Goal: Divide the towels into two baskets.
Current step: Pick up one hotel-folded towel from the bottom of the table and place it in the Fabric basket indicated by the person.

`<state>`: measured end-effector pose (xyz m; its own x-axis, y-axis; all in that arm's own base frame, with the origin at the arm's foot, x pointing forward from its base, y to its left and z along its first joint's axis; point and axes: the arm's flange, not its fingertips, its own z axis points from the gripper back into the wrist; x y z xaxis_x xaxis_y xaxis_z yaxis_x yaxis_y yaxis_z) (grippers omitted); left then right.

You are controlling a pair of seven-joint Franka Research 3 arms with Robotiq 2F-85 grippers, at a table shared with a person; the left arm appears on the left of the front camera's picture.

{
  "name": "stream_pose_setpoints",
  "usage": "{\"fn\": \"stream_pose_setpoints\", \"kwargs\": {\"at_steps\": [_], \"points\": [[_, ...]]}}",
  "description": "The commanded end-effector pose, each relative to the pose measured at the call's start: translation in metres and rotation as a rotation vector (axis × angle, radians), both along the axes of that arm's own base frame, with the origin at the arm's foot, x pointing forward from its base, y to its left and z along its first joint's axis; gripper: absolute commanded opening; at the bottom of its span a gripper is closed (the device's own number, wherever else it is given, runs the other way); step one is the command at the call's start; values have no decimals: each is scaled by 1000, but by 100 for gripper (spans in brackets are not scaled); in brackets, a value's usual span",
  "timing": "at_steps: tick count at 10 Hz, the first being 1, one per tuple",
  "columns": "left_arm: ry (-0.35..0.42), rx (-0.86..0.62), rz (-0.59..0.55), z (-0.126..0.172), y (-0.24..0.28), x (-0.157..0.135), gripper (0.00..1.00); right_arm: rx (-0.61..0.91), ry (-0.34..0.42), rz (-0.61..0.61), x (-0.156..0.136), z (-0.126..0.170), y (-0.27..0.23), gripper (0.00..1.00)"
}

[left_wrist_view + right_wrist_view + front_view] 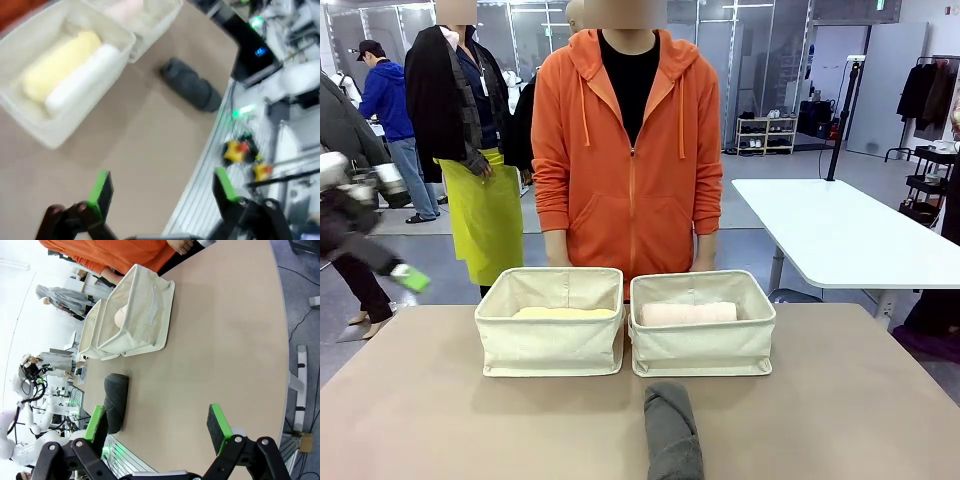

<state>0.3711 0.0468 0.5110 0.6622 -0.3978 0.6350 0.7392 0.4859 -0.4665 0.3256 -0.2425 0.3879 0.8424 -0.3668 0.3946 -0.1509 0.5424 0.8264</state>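
Observation:
Two cream baskets stand side by side at the table's far side. The left basket [550, 335] holds a pale yellow towel [565, 312]; in the left wrist view a white towel [82, 80] lies beside the yellow towel [60, 65] in that basket [30, 122]. The right basket [702, 345] holds a pale pink towel [688, 313]. A dark grey towel [672, 432] lies on the table in front of the right basket. My left gripper [162, 192] hangs open above the table's left part, holding nothing. My right gripper [157, 425] is open over the table, apart from the grey towel [115, 400].
A person in an orange hoodie [628, 150] stands right behind the baskets, hands down at the far edge. My left arm [350, 205] shows blurred at the far left, off the table. The brown tabletop [840, 400] is bare to the right. A white table [840, 235] stands behind.

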Motion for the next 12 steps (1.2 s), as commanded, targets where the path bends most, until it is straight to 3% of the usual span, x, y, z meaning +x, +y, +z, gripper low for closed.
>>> {"fn": "stream_pose_setpoints", "kwargs": {"at_steps": [1, 6, 7, 8, 12], "points": [[11, -167, 178, -13, 70, -47, 100, 6, -9, 8, -1, 1, 1, 100], [102, -221, 427, -50, 143, -99, 100, 6, -9, 8, -1, 1, 1, 100], [121, -201, 435, -54, 144, -99, 100, 6, -9, 8, -1, 1, 1, 100], [76, -219, 397, -48, 148, -97, 100, 6, -9, 8, -1, 1, 1, 100], [76, -219, 397, -48, 148, -97, 100, 6, -9, 8, -1, 1, 1, 100]]}}
